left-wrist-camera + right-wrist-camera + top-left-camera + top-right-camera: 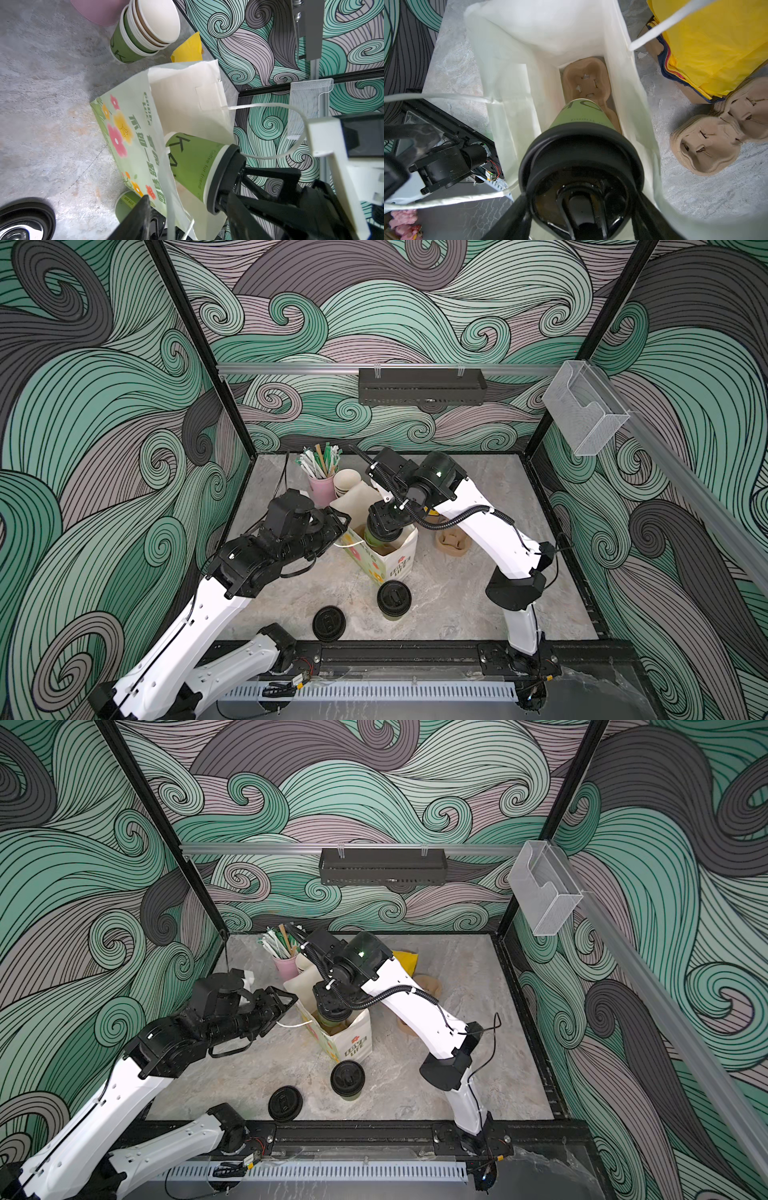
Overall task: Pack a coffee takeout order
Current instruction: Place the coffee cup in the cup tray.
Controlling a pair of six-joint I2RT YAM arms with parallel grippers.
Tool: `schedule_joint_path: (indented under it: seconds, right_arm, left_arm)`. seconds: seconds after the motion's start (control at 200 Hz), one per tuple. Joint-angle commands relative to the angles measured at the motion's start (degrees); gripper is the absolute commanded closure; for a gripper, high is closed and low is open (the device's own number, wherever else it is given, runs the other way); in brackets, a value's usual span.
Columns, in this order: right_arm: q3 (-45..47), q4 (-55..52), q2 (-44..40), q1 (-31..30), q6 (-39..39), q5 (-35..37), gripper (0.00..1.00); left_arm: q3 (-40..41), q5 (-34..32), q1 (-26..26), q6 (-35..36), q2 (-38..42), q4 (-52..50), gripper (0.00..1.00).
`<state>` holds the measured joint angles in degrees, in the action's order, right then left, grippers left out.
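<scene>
A white flowered paper bag point(392, 562) point(353, 1046) stands open mid-table. My right gripper point(384, 531) point(581, 207) reaches down into its mouth, shut on the black lid of an olive-green cup point(581, 116) point(191, 164). The cup hangs over a brown cup carrier point(585, 81) on the bag's floor. My left gripper point(343, 524) point(187, 199) is open at the bag's left rim, with the white handle strip point(170, 203) running loose between its fingers. A second lidded cup point(394, 599) point(347, 1079) stands in front of the bag. Yellow napkins point(405, 961) point(708, 52) lie behind the bag.
A loose black lid point(329, 623) lies near the front edge. A stack of open cups point(347, 483) point(143, 33) and a pink cup of straws point(322, 489) stand at the back. Spare brown carriers point(453, 543) point(716, 141) sit right of the bag, under the right arm.
</scene>
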<state>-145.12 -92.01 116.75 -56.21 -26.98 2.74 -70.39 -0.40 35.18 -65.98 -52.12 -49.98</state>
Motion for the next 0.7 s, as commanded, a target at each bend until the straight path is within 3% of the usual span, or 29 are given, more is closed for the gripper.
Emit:
schedule_joint_path:
  seconds: [0.0,0.695]
  right_arm:
    - [-0.42,-7.12,0.70,-0.36,-2.23,2.15,0.33]
    - [0.18,-11.15,4.33,-0.26,-5.03,-0.48,0.35]
  left_arm:
    - [-2.85,-1.61,0.34,3.48,-0.54,-5.38,0.39]
    - [-4.67,-1.51,0.25,5.00,-2.26,-8.99,0.50]
